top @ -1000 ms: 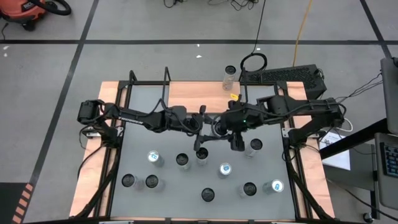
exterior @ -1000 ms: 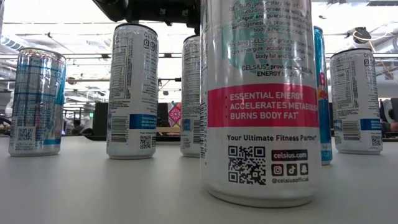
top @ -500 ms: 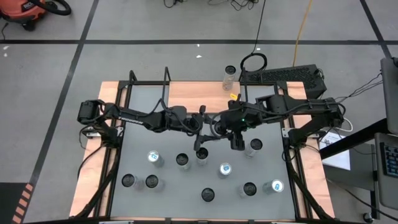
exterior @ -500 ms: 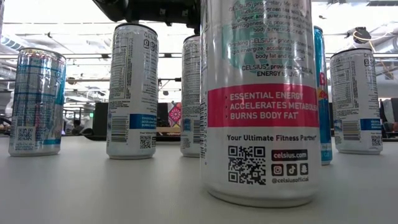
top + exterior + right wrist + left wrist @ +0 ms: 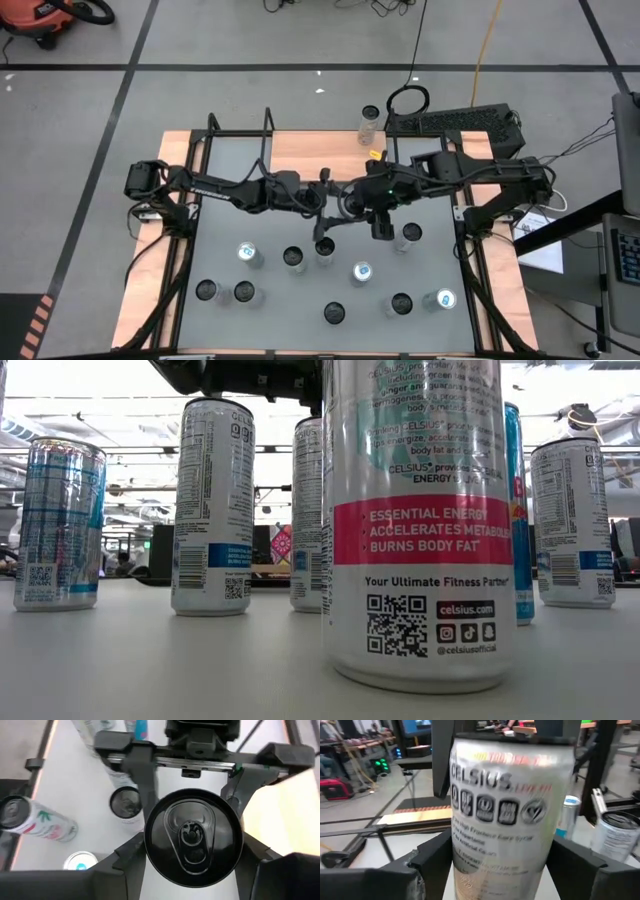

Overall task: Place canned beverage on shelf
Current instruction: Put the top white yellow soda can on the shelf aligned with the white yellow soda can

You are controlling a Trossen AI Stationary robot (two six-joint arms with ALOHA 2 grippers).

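Note:
A silver Celsius can [image 5: 505, 820] hangs upright above the table's middle [image 5: 350, 207], between both grippers. My right gripper [image 5: 192, 857] is shut on it just under its black top [image 5: 192, 837], one finger [image 5: 127, 857] pressed to each side. My left gripper [image 5: 502, 857] is open, its fingers [image 5: 420, 865] standing close on either side of the can's body, and it faces the right gripper from the other side [image 5: 192, 780]. The shelf [image 5: 310, 155], a light-wood board with a black rod frame, lies at the table's back edge, behind the arms.
Several more cans stand on the grey table in front of the arms, such as a can [image 5: 323, 248] under the left gripper and another can [image 5: 408, 235] near the right one. A big Celsius can [image 5: 415, 520] fills the low view. One can [image 5: 370, 125] stands at the shelf's back right.
The arms have hardly moved. The right gripper's fingers have closed in on the can, and the left gripper's fingers have eased apart.

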